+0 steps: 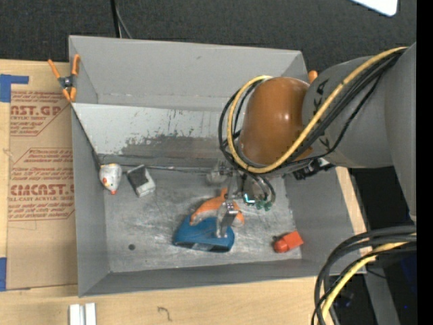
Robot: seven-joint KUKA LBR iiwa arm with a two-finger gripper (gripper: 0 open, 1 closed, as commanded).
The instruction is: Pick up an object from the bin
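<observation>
Blue lump (pixel 196 237), one, mid-bin; hand (pixel 226 226) over it, opening unclear; one red block (pixel 287 242) right.

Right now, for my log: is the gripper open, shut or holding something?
Gripper: cannot be told; it is low over the blue object and the orange piece beside it.

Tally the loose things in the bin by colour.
White: 1, small white thing at the left.
Grey: 1, grey block beside it.
Blue: 1, blue flat thing in the middle.
Orange: 2, orange piece just above the blue one, orange-red block at the right.
Total: 5.
A green bit under the wrist is left uncounted: possibly robot.
</observation>
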